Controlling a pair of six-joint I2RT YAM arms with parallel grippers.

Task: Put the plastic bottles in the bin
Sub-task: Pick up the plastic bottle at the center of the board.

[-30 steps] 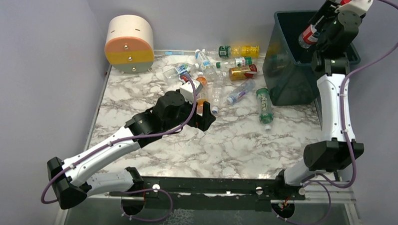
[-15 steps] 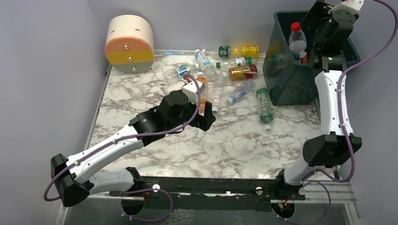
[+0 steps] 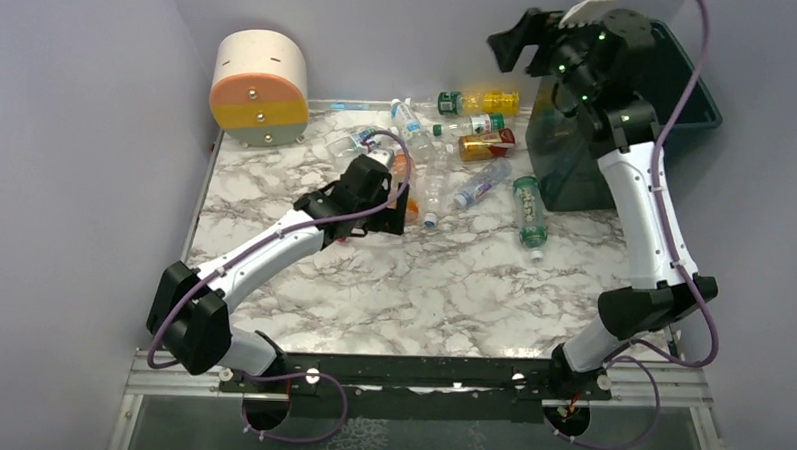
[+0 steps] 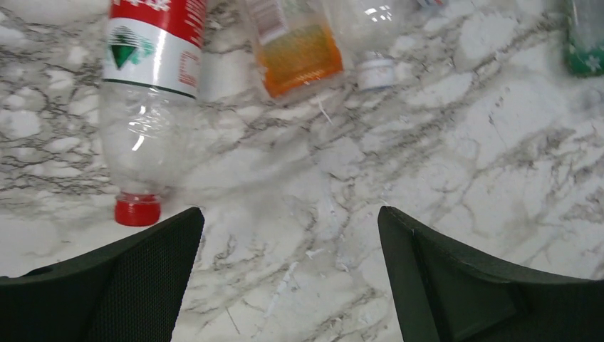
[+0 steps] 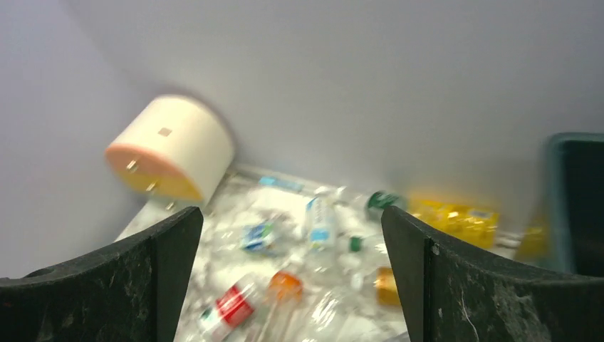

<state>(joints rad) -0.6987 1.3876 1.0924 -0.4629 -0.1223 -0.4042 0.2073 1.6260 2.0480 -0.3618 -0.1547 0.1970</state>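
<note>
**Both Grippers Empty, Bottles on Table**

The left gripper (image 4: 285, 235) hangs spread and empty just over the table (image 3: 452, 287). A red-capped bottle (image 4: 142, 128) lies left of its gap. The right gripper (image 3: 516, 44), also spread and empty, is raised left of the bin (image 3: 576, 181). The other bottles (image 3: 468, 137) lie clustered at the far side.

Caution: an off-centre closure may catch only the cap. The round bottle may then roll or knock the orange-filled bottle (image 4: 295, 50) alongside.

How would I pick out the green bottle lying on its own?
Find the dark teal bin at far right. One bottle lies by its near-left corner, apart from the pile. Green pattern covers its body; its nearest neighbour is clear, blue-labelled.
</note>
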